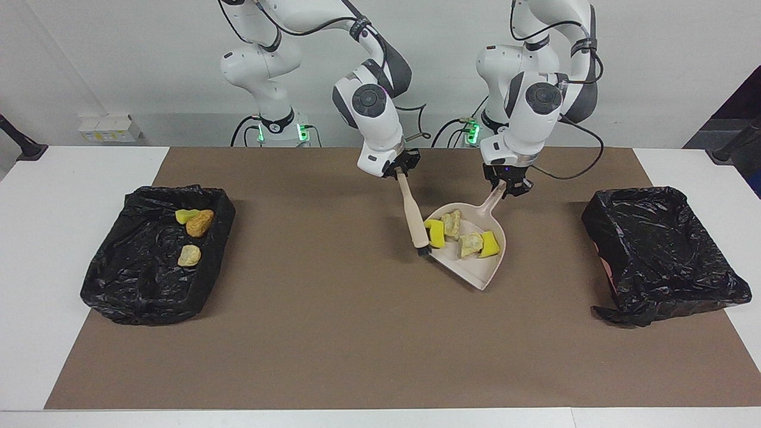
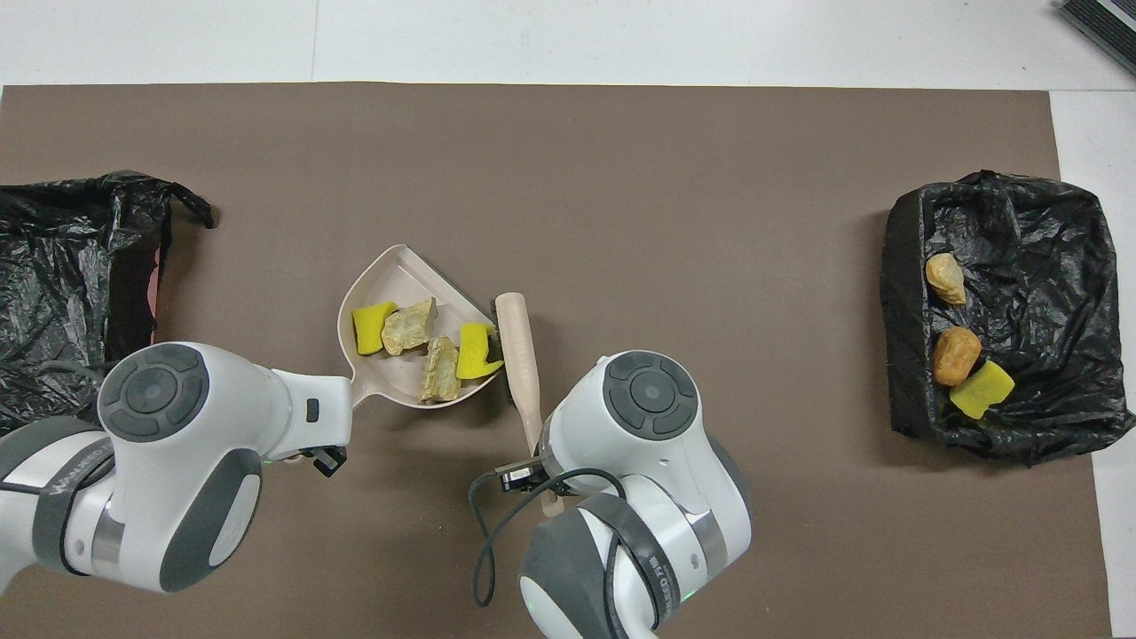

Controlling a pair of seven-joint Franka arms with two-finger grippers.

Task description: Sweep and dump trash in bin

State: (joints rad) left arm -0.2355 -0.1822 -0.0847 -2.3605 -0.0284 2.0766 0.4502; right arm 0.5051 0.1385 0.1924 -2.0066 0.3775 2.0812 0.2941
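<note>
Both my end effectors are clamped, left [image 1: 507, 186] on the dustpan [image 1: 478, 270] handle carrying four trash [image 1: 469, 244] scraps, right [image 1: 399, 172] on the brush [image 1: 414, 217] touching its rim, bare mat [image 1: 333, 333] around.

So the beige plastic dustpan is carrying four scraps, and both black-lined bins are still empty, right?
Not quite. The beige plastic dustpan does carry four scraps, but only the black-lined bin at the left arm's end is empty. The black-lined bin at the right arm's end already holds three scraps, as the facing view shows.

White wall [image 1: 119, 59] — white table [image 1: 59, 178], brown mat [image 1: 333, 333].
</note>
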